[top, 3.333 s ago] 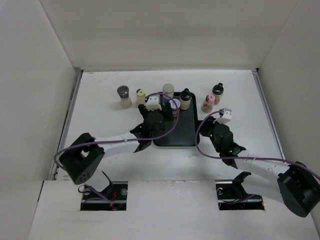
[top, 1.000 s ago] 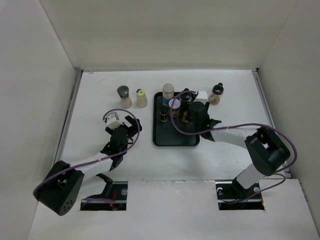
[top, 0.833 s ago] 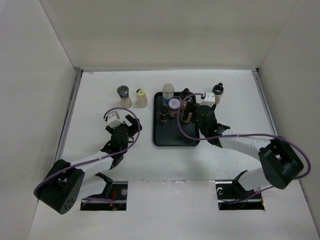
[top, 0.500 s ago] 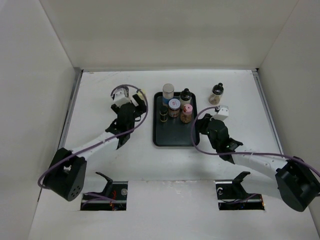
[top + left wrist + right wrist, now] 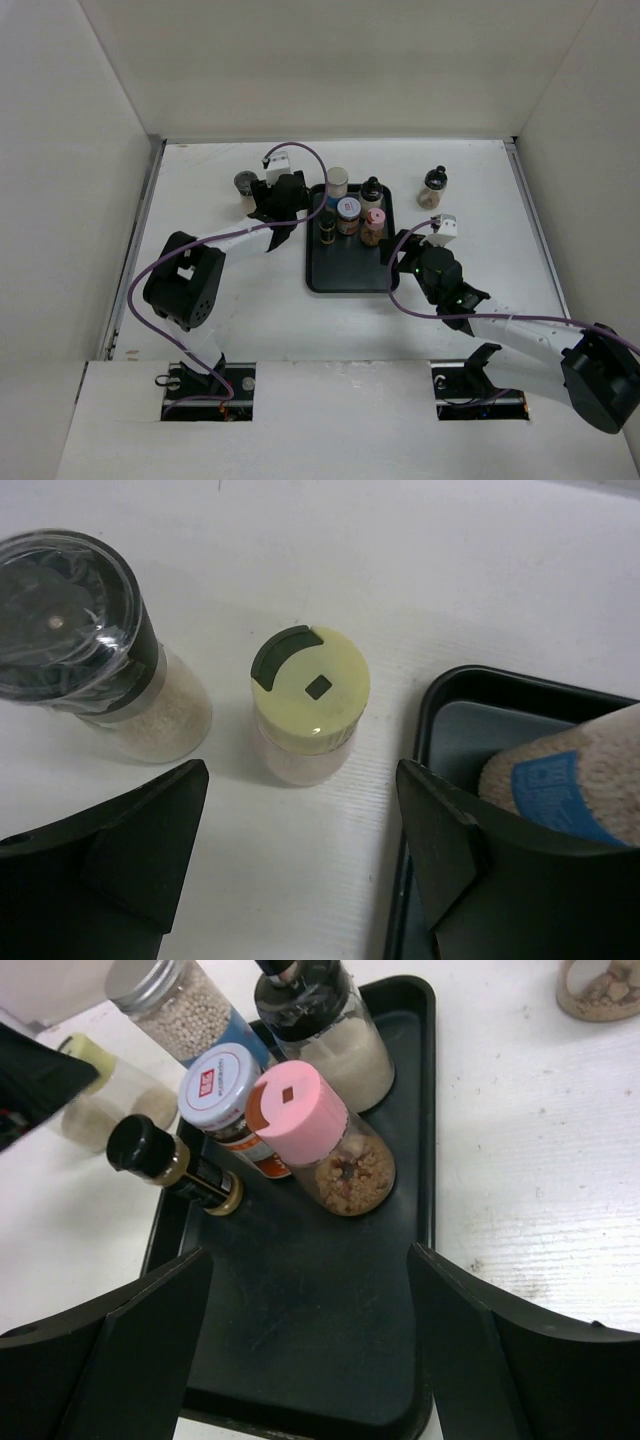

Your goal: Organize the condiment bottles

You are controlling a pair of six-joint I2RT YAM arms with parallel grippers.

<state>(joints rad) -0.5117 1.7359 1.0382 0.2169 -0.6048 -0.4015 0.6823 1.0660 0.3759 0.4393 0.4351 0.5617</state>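
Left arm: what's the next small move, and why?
Probably lower the left gripper and shut the jaws on the yellow-capped bottle. The wrist view shows it centred between the open jaws, not yet gripped. It stands on the table just outside the tray.

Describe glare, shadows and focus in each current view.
Top external: even, soft light, faint shadows on the table. Left wrist: small glare spot on the sharp yellow-capped bottle. Right wrist: the pink-capped bottle is sharp; dull sheen on the tray.
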